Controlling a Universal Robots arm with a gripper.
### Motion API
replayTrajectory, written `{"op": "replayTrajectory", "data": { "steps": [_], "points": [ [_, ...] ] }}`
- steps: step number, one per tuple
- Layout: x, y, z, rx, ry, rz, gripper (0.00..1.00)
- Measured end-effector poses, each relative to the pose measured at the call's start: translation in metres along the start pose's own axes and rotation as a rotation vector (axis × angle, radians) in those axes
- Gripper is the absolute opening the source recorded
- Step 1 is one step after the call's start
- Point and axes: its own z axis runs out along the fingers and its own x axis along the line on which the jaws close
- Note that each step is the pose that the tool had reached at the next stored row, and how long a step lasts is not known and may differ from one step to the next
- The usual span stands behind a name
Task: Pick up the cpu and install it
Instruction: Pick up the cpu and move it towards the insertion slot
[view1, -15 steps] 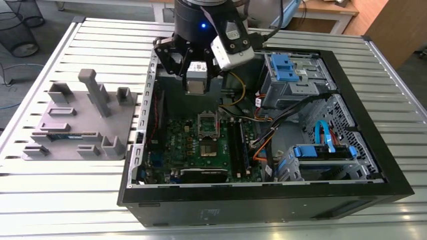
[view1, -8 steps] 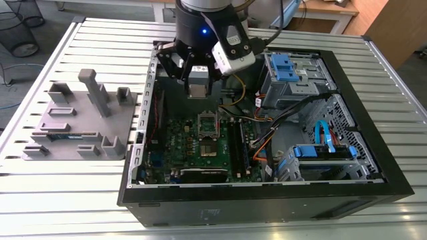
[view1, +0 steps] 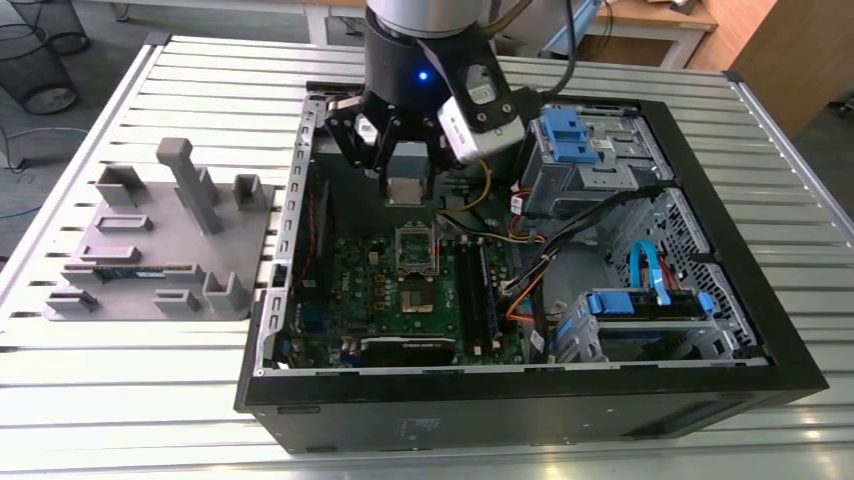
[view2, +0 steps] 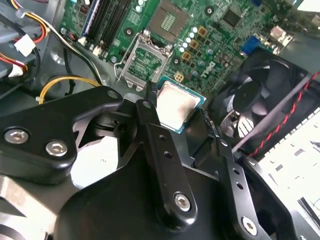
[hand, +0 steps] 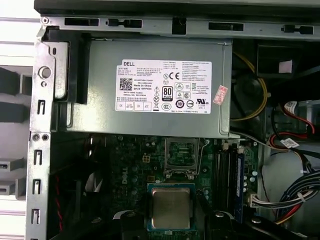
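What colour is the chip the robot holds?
Silver top, green rim: the cpu shows best in the first wrist view.

The cpu (hand: 171, 207) was a small flat square with a dull silver top and a thin greenish rim (the metal caught a pale sheen in the second wrist view). It hung level, silver side up, pinched at two opposite edges by the gripper (view1: 404, 183). It sat above the motherboard (view1: 354, 275), just short of the socket (hand: 181, 153), seemingly clear of both.
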Motion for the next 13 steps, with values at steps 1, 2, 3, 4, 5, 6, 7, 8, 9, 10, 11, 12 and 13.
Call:
{"op": "replayTrajectory", "data": {
  "steps": [1, 2, 3, 4, 5, 6, 7, 8, 9, 10, 11, 12, 13],
  "points": [
    [-0.0016, -0.0008, 0.0005, 0.0008, 0.0, 0.0, 0.47],
    [-0.0031, -0.0016, 0.001, 0.0014, 0.0001, 0.0, 0.47],
    [-0.0045, -0.0025, 0.0015, 0.0021, 0.0001, 0.0, 0.47],
    [-0.0057, -0.0033, 0.0021, 0.0024, 0.0001, 0.0, 0.47],
    [-0.0068, -0.0043, 0.0026, 0.0028, 0.0001, 0.0, 0.47],
    [-0.0077, -0.0053, 0.0032, 0.0029, 0.0001, 0.0, 0.47],
    [-0.0082, -0.0063, 0.0039, 0.0029, 0.0001, 0.0, 0.47],
    [-0.0087, -0.0073, 0.0047, 0.003, 0.0001, 0.0, 0.47],
    [-0.0092, -0.0084, 0.0055, 0.0029, 0.0001, 0.0, 0.47],
    [-0.0096, -0.0095, 0.0064, 0.0029, 0.0001, 0.0, 0.47],
    [-0.01, -0.0106, 0.0072, 0.0029, 0.0, 0.0, 0.47],
    [-0.0103, -0.0115, 0.0081, 0.0028, 0.0, 0.0, 0.47],
    [-0.0106, -0.0123, 0.009, 0.0027, -0.0001, 0.0, 0.47]
  ]
}}
